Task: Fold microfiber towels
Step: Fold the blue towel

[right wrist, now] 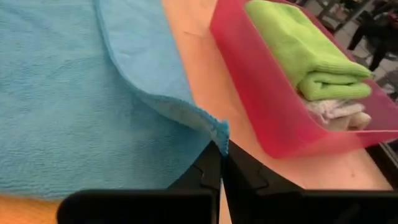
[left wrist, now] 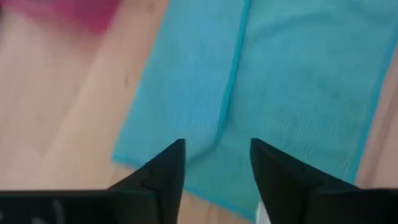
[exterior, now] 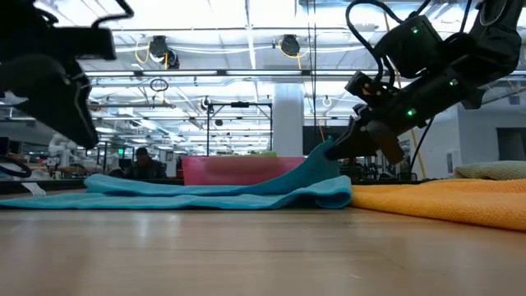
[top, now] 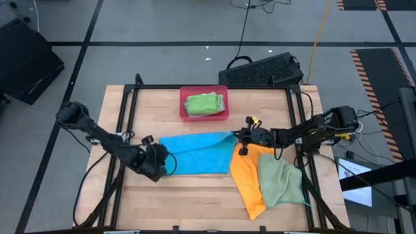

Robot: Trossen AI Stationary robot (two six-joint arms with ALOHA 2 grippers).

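Lying flat at the centre of the tabletop (top: 195, 188), the blue towel (top: 195, 153) is pinched at its 2 o'clock corner by the right pincer (top: 238, 136), whose fingers are clamped together on the hem; that corner is lifted clear of the wood. At the towel's 9 o'clock edge the left pincer (top: 162, 162) is held just above the cloth with its fingers apart and nothing between them. An orange towel (top: 247, 175) is spread at 4 o'clock of the blue one, overlapped by a sage green towel (top: 281, 182). At 12 o'clock a pink tray (top: 203, 117) is seen holding a folded bright green towel (top: 203, 103).
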